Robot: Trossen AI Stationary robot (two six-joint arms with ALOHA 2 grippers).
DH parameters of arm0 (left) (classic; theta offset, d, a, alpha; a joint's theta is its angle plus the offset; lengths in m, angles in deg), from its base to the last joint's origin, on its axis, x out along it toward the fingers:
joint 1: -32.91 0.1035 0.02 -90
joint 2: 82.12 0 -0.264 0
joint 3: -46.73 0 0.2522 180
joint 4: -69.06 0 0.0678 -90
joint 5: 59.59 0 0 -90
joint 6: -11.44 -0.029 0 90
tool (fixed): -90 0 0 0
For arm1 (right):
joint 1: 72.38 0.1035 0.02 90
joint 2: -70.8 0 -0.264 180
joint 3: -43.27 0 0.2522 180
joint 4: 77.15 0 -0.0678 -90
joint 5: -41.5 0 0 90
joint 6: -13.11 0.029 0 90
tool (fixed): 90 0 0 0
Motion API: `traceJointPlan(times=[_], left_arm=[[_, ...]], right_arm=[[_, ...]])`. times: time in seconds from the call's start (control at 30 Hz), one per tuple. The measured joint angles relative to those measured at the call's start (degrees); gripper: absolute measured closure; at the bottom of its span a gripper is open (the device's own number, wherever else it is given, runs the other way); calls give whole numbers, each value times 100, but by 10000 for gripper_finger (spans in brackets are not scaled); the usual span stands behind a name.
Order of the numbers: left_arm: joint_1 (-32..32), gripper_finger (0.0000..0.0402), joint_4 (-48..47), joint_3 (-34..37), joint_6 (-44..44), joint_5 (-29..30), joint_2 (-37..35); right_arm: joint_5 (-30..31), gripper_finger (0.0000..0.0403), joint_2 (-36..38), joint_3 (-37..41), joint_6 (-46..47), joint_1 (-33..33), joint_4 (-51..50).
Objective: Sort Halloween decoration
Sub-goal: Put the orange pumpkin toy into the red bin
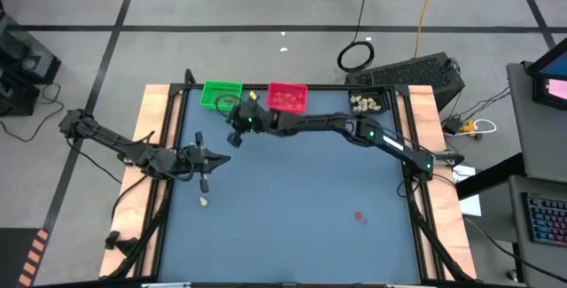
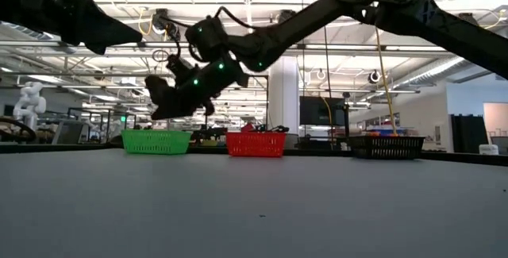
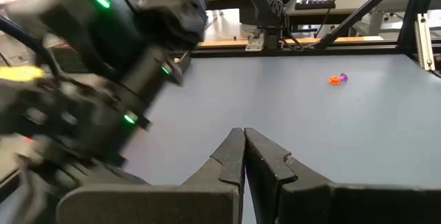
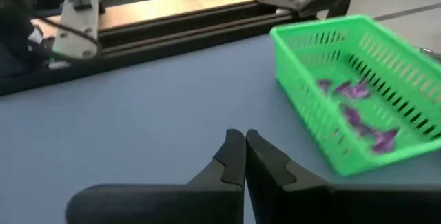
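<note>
The right gripper [image 4: 244, 148] hangs above the counter [image 1: 301, 199] just beside the green tray [image 4: 358, 93], fingers pressed together, nothing visible between them. The left gripper [image 3: 243, 151] is likewise closed and empty. Purple trinkets [image 4: 355, 110] lie inside the green tray, seen only from the right wrist. An orange and purple pair [image 3: 337, 79] sits on open counter; a cream piece [image 1: 204, 202] lies near the left gripper.

No text, label, brand, number or sign can be read in any of the views. The screens and the keyboard beside the bench [image 1: 292, 208] are too small to make out any writing. The green tray [image 4: 358, 86] carries no marking that shows.
</note>
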Motion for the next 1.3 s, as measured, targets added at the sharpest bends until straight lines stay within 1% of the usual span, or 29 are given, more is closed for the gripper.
traceJointPlan(times=[0.07, 0.13, 0.23, 0.3, 0.4, 0.47, 0.53, 0.6, 0.7, 0.8, 0.9, 1.03, 1.2, 1.3], left_arm=[[0, 385, -1, 0, -4, 0, 0], [0, 385, 0, 0, -4, 0, 0], [0, 385, 2, 0, -4, 0, 1], [0, 385, 4, 0, -4, 0, 0], [0, 385, 18, 0, 0, 0, 2], [0, 385, 38, 0, 0, 0, 2], [0, 385, 131, 0, 26, -5, 15], [4, 385, 183, 0, 188, -135, 66], [4, 385, 252, 0, 467, -407, 262], [9, 385, 440, 0, 610, -482, 588], [96, 385, 819, -49, 637, -672, 1028], [346, 385, 1161, -267, 692, -1020, 1737], [591, 385, 1563, -440, 749, -1288, 2611], [716, 385, 1797, -573, 748, -1452, 3049]], right_arm=[[129, 402, 110, 409, 10, 93, 328], [135, 402, 312, 826, 58, 181, 680], [129, 402, 837, 1640, 7, 307, 1106], [135, 403, 1245, 2329, -9, 377, 1495], [161, 403, 1971, 3574, 47, 430, 2167], [324, 403, 2468, 4387, 157, 492, 2520], [494, 403, 2965, 5108, 252, 606, 2607], [629, 403, 3443, 5749, 337, 795, 2499], [892, 403, 4227, 6489, 522, 1197, 1759], [1096, 403, 5038, 6980, 965, 1738, 672], [1201, 403, 5684, 7234, 1617, 2392, -516], [1142, 403, 6196, 7246, 2588, 3167, -1965], [197, 401, 6439, 7246, 4216, 4007, -3337], [-144, 384, 6426, 7246, 5170, 4437, -3845]])
